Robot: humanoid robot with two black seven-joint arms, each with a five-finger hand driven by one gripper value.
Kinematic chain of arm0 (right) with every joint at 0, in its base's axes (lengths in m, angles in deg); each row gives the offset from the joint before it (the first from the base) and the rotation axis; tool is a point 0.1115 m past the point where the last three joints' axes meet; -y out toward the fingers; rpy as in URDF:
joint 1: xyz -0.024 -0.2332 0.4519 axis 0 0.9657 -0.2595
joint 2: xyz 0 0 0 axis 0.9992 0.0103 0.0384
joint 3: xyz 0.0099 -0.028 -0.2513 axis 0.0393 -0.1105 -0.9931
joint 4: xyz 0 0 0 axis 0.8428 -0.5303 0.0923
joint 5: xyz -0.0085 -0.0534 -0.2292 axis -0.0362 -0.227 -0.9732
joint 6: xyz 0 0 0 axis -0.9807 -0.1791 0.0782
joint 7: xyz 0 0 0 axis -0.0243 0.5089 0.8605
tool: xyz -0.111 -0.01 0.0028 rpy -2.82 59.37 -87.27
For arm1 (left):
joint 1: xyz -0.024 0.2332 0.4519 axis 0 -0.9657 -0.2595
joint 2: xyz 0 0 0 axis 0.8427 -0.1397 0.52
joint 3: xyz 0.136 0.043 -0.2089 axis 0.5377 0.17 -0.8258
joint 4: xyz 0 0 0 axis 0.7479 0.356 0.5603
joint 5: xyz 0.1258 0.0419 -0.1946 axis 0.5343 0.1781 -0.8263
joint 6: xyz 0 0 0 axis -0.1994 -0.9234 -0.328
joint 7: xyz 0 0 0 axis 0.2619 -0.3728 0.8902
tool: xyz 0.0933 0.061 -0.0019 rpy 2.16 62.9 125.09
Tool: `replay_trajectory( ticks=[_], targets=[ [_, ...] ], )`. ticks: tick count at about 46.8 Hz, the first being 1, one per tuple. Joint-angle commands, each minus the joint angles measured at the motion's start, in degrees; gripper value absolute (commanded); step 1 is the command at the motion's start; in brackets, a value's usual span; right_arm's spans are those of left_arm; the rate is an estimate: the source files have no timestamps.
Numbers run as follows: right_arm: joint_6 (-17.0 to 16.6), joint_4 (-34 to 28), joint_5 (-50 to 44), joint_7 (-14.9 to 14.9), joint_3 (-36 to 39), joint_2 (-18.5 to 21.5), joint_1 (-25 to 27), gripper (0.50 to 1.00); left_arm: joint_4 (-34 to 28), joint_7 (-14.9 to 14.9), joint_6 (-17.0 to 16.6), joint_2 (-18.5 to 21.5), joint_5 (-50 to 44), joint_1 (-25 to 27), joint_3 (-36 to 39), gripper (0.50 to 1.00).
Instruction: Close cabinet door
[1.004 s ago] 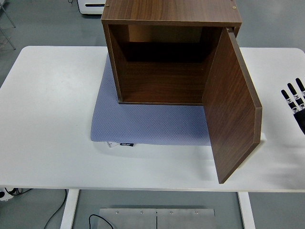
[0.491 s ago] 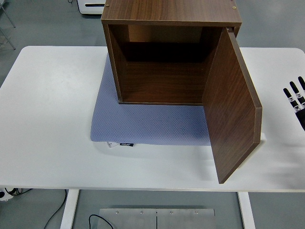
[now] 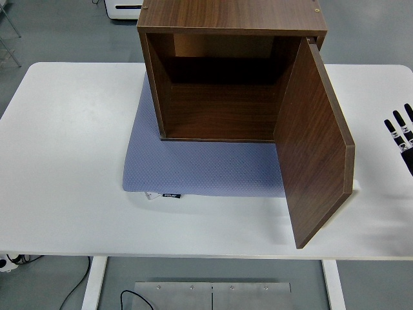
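A dark wooden cabinet [image 3: 226,19] stands at the back middle of the white table [image 3: 64,161], its front open and its inside empty. Its door [image 3: 313,142] is hinged on the right side and swings out toward the near edge, standing wide open. My right hand [image 3: 402,135] shows at the right edge, fingers straight and spread, holding nothing. It is well to the right of the door and apart from it. My left arm is out of view.
A blue-grey mat [image 3: 206,169] lies under the cabinet and reaches toward the near edge. A white device [image 3: 122,9] stands on the floor beyond the table's far left. A cable [image 3: 77,281] lies on the floor below.
My right hand has drawn back a little to the right, toward the picture's edge. The door has not moved.
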Motion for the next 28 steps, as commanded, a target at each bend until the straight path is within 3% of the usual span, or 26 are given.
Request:
replay_trajectory(
  ticks=[1, 28],
  targets=[
    [0.0, 0.2, 0.0, 0.0, 0.1, -0.5, 0.0, 1.0, 0.0, 0.0, 0.0, 0.0, 0.0, 0.0, 0.0, 1.0],
    [0.0, 0.3, 0.0, 0.0, 0.8, -0.8, 0.0, 1.0, 0.0, 0.0, 0.0, 0.0, 0.0, 0.0, 0.0, 1.0]
  ],
)
